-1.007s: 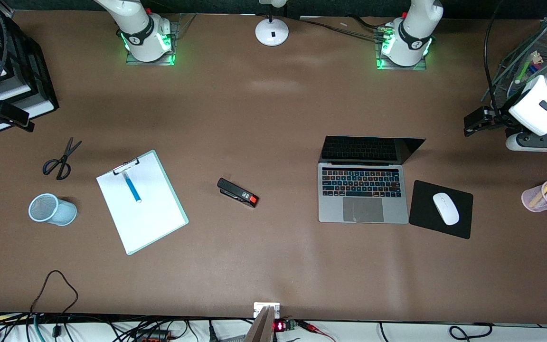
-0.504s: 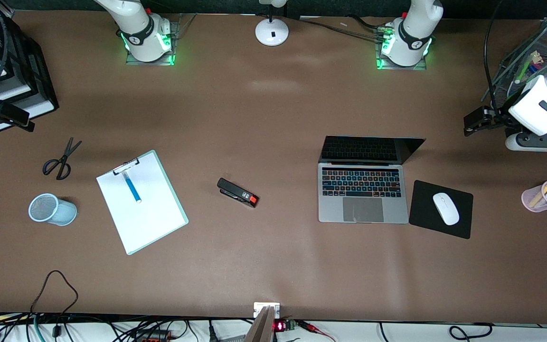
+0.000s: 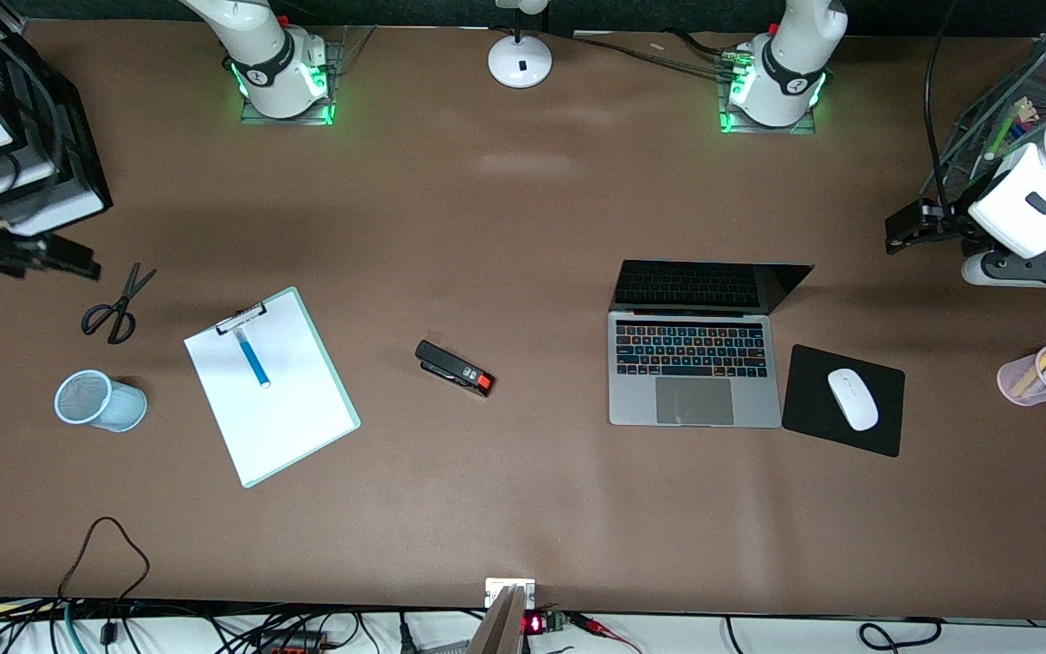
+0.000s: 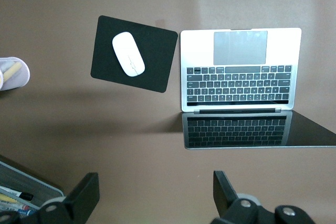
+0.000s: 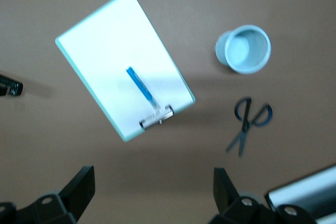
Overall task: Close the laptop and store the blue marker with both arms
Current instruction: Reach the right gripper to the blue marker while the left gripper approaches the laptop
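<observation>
Front view: plenty of bare counter point(image 3: 505, 227) around the open laptop point(image 3: 694, 372); the blue marker point(image 3: 252, 358) lies on the clipboard point(image 3: 271, 386).

Left wrist view: left pincer point(image 4: 155, 200) open, high above, laptop well apart.

Right wrist view: right pincer point(image 5: 152, 198) open, marker well apart.

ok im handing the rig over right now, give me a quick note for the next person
Left gripper: open, empty, high over bare table at the left arm's end.
Right gripper: open, empty, high at the right arm's end, above the scissors.
Laptop: lid open, beside the mousepad.
Blue marker: lying on the clipboard, with the pale blue cup beside the board.
Done: nothing.
Left: close the laptop, store the marker.
</observation>
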